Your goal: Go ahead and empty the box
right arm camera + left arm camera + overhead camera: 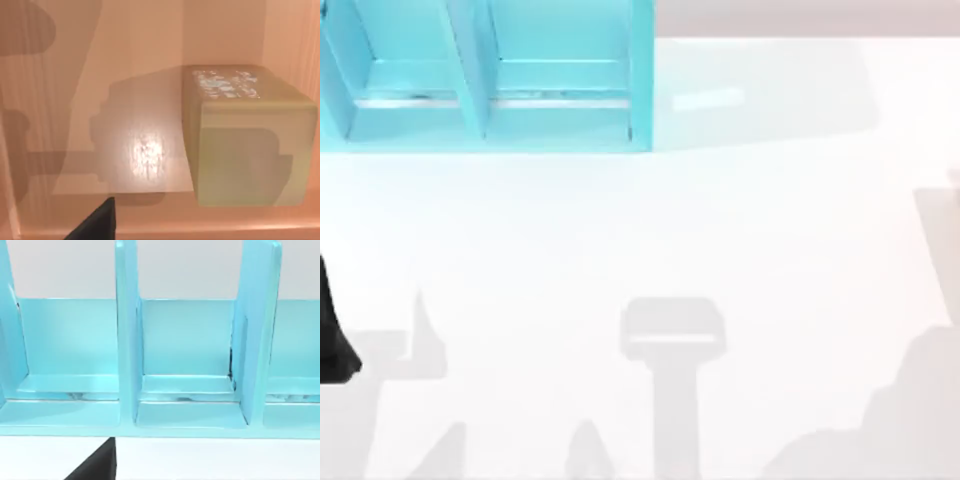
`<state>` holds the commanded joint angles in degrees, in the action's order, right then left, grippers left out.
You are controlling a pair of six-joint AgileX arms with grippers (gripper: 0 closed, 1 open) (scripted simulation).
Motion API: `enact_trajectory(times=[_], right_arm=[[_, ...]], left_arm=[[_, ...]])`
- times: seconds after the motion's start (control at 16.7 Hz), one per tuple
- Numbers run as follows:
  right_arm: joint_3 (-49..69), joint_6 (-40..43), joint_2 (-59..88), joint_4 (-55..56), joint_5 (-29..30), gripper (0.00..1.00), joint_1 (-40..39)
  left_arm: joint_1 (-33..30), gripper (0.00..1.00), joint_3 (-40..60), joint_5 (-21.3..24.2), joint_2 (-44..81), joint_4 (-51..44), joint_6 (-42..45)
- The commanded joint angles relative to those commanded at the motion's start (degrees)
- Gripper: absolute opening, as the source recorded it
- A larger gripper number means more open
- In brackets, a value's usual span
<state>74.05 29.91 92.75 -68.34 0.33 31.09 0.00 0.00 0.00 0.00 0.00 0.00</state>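
Box interior, pale wood, lies below my right wrist camera, and an olive-green block sits on its floor against one wall, the thing I judge I must lift out. Whether my right claw is open I cannot tell. In the top view a turquoise rack of upright dividers stands at the table's far left, its compartments bare, perhaps where the contents go. My left arm waits at the left edge, facing that rack, its claw's state also unclear.
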Motion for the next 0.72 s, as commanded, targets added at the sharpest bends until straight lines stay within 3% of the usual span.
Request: enact_trajectory(times=[0.48, 0.72], right_arm=[[2.3, 1.3, 2.5, -2.4, 0.0, 1.0, 1.2], [-2.6, 1.1, 4.4, 4.1, 0.0, 1.0, 1.3]], left_arm=[[0.0, 1.0, 0.0, 0.0, 0.0, 0.0, 0.0], [0.0, 1.0, 0.0, 0.0, 0.0, 0.0, 0.0]])
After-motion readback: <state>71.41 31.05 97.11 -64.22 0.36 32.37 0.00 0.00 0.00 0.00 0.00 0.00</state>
